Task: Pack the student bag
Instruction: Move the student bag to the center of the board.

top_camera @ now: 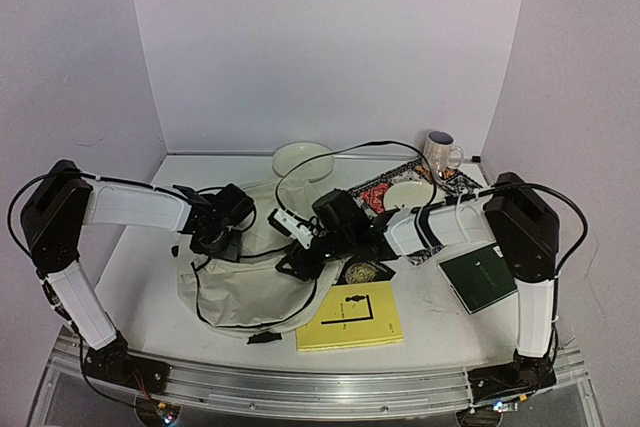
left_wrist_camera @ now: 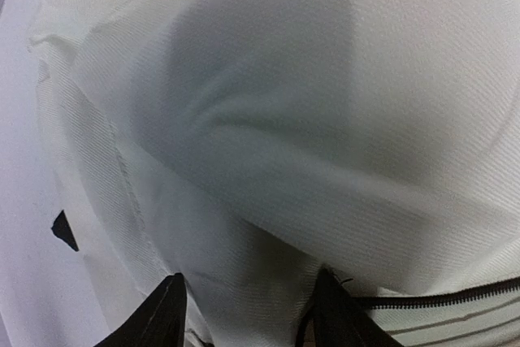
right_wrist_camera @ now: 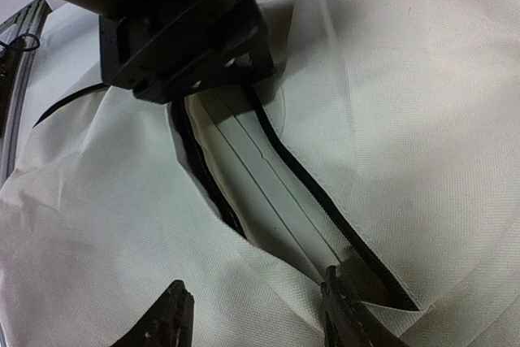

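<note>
The student bag, cream fabric with black zipper lines, lies crumpled left of centre. My left gripper presses down on its upper part. In the left wrist view its fingers stand apart with a fold of bag fabric between them. My right gripper is open at the bag's right side. In the right wrist view it straddles the lip of the unzipped opening: one fingertip is at the zipper gap, the other lies on the outer fabric. The left gripper sits at the far end of that opening.
A yellow book lies in front of the bag, a dark green book to the right, and a small dark item at the bag's front edge. Behind are a patterned placemat with a plate, a bowl and a mug.
</note>
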Action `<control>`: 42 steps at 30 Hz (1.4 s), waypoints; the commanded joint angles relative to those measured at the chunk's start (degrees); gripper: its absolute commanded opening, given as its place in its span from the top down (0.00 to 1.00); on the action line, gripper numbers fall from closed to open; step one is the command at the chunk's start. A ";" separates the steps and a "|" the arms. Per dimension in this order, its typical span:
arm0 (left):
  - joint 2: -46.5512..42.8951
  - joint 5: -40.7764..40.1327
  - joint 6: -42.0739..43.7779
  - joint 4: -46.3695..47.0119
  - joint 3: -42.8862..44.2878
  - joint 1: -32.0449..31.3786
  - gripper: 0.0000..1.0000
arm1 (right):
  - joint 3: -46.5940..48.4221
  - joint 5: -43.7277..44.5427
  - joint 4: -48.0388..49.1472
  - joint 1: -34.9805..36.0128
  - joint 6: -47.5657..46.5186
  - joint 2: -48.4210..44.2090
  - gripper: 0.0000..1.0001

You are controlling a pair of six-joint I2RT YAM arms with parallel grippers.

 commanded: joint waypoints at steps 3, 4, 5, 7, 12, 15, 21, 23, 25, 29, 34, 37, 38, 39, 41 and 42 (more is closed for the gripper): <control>-0.38 -8.92 -2.24 0.92 4.35 1.48 0.73 | -1.77 -0.10 0.00 0.30 1.45 -4.56 0.45; -0.74 -8.46 -2.25 1.77 4.59 1.95 0.76 | -2.07 0.09 0.16 0.30 1.54 -5.00 0.45; -1.10 -7.93 -2.23 2.60 4.81 2.40 0.80 | -2.36 0.35 0.34 0.31 1.65 -5.42 0.44; -1.84 -6.36 -2.23 4.19 5.03 3.45 0.88 | -2.84 1.73 0.44 0.34 2.06 -6.14 0.43; -4.71 -0.41 -2.71 7.58 4.82 6.56 1.00 | -4.55 5.42 1.05 0.29 3.06 -8.01 0.42; -7.80 4.15 -3.87 9.26 4.47 8.63 1.00 | -5.40 6.21 1.65 0.30 3.48 -9.33 0.41; -13.71 9.16 -6.31 11.59 4.35 12.69 1.00 | -5.84 5.67 1.74 0.30 4.00 -12.04 0.37; -14.64 9.85 -6.69 11.83 4.59 14.23 1.00 | -6.09 5.45 1.75 0.31 4.10 -12.99 0.35; -15.30 9.71 -6.88 11.85 4.51 15.56 1.00 | -6.66 5.37 1.73 0.29 4.20 -13.97 0.33; -15.73 9.35 -6.88 11.83 2.91 18.04 1.00 | -8.31 5.52 1.40 0.34 4.18 -15.71 0.30; -16.94 5.95 -7.41 11.78 -1.24 20.50 1.00 | -10.31 4.74 -0.25 0.69 4.02 -16.17 0.28; -17.75 3.65 -7.33 11.39 -2.62 21.62 0.98 | -10.23 5.81 -2.10 2.51 2.71 -14.96 0.26; -18.06 2.72 -7.30 11.12 -2.92 21.79 0.97 | -9.89 6.10 -2.79 2.95 2.76 -14.33 0.25; -18.43 1.78 -7.28 10.72 -3.24 21.87 0.96 | -9.55 6.33 -3.36 3.30 3.14 -13.82 0.25; -19.32 -0.12 -7.22 9.75 -3.82 22.18 0.95 | -9.24 7.06 -4.06 3.95 4.11 -13.09 0.25; -20.03 -1.18 -7.05 9.42 -4.07 22.31 0.94 | -9.27 7.27 -4.20 4.11 4.84 -12.79 0.25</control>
